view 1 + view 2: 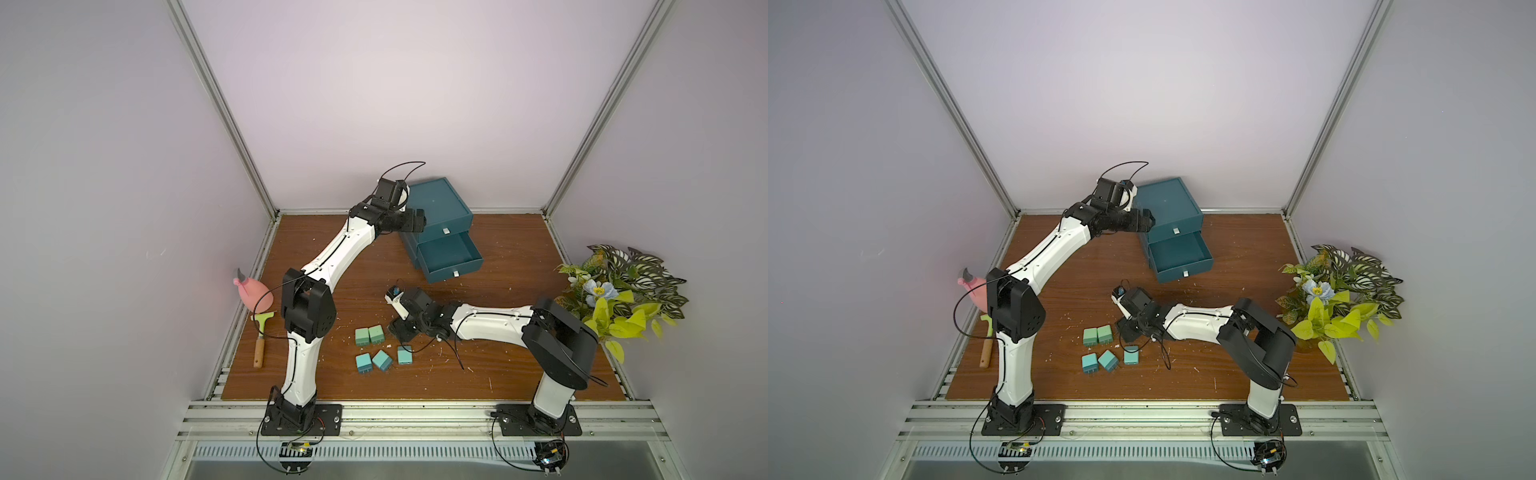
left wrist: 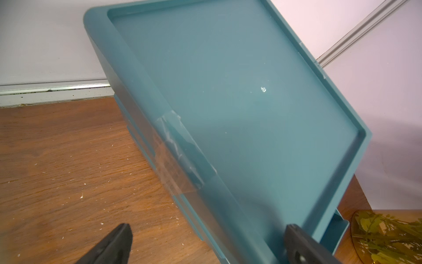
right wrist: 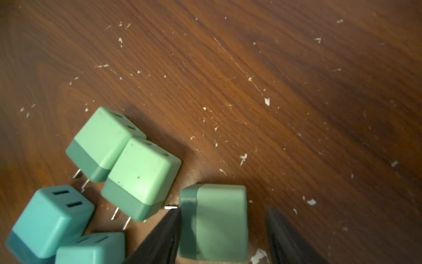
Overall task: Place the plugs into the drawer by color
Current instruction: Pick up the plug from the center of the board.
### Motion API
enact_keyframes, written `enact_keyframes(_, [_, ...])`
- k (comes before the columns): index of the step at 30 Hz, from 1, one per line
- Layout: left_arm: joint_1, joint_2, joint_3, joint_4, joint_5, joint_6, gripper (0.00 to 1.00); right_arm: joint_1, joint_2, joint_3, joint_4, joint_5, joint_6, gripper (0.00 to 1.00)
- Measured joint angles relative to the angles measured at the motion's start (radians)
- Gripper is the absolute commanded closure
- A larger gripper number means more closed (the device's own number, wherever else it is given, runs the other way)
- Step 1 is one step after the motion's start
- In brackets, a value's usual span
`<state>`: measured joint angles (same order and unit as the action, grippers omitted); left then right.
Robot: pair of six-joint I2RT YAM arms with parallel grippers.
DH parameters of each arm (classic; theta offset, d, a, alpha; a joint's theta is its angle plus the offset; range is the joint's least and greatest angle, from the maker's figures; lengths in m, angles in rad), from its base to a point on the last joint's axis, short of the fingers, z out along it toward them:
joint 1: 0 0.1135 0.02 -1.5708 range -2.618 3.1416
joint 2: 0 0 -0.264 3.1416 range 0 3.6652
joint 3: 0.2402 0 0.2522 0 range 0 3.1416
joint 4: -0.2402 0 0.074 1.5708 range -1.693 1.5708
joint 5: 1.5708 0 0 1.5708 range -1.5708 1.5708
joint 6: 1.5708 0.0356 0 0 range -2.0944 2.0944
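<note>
your left arm [image 1: 332, 257] and right arm [image 1: 490, 320] wear white shells with black joint housings. thin black cables [image 1: 409, 163] loop behind the left pincer [image 2: 206, 227] and right pincer [image 3: 223, 210], whose fingers [image 3: 159, 237] are dark, tapered wedges. farthest from them, black base plates [image 1: 328, 417] show silver screws.

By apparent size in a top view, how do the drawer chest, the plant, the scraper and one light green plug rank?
1. plant
2. drawer chest
3. scraper
4. light green plug
The plant's loose, spreading leaves make its lead over the chest somewhat unsure.
</note>
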<state>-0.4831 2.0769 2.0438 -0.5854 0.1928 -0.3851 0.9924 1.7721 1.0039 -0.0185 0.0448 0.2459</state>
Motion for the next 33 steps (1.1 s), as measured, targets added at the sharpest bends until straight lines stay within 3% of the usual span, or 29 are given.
enact_keyframes(10, [0.000, 0.000, -0.001, 0.002, 0.000, 0.000, 0.01, 0.000, -0.055, 0.000, -0.103, 0.085, -0.051, 0.35])
enact_keyframes(21, [0.000, 0.000, -0.001, 0.002, 0.001, 0.000, 0.01, 0.000, -0.070, 0.003, -0.090, -0.024, -0.169, 0.35])
enact_keyframes(33, [0.000, -0.001, -0.001, 0.003, 0.004, 0.000, 0.01, -0.018, 0.003, 0.039, -0.105, -0.027, -0.207, 0.39])
